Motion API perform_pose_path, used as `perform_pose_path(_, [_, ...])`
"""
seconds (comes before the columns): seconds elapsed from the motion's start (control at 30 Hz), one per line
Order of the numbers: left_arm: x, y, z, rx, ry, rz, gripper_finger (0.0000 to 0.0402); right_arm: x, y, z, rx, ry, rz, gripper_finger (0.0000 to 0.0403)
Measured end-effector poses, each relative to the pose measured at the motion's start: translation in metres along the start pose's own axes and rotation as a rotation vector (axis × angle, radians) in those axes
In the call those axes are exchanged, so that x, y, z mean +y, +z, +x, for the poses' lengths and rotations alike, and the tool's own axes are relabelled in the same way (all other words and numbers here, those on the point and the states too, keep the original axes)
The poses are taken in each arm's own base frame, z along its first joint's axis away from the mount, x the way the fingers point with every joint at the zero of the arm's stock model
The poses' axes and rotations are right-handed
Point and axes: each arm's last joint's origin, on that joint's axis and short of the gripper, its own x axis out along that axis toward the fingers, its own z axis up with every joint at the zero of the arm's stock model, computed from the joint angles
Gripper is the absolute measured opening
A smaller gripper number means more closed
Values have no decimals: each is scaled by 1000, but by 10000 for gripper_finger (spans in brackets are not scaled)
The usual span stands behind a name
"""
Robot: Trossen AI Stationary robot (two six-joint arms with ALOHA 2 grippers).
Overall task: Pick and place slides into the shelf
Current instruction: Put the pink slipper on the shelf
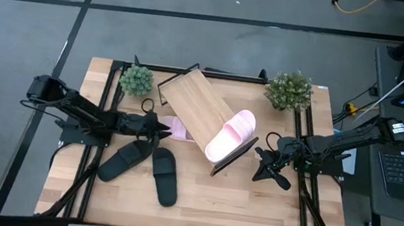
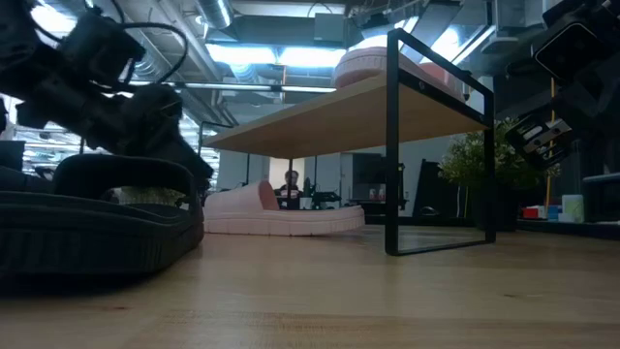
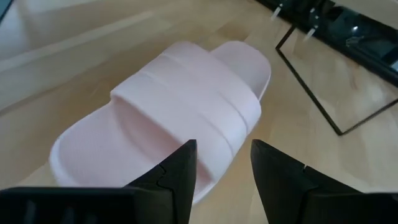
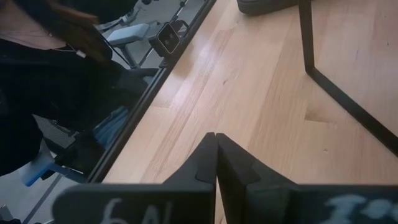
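Shelf (image 1: 194, 106): one pink slide (image 1: 230, 134) on top. Second pink slide (image 3: 168, 118) beside shelf, left gripper (image 3: 224, 171) spread over it. Black pair (image 1: 143, 167) nearby. Right gripper (image 4: 216, 163) closed, empty.

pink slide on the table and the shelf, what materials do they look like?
Pink slide: looks like moulded foam or soft rubber, matte, one piece with a ribbed strap; cannot tell which. Shelf: light wood-grain board, likely laminate, on a thin black frame that looks like metal.
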Motion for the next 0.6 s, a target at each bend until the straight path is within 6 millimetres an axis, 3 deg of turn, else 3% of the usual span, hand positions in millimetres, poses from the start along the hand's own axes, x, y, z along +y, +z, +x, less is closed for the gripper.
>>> perform_pose_path(0.23, [0, 5, 19, 51, 68, 58, 144, 0, 0, 0, 0, 0, -1, 7])
perform_pose_path(0.6, [6, 6, 21, 65, 93, 45, 144, 0, 0, 0, -1, -1, -2, 7])
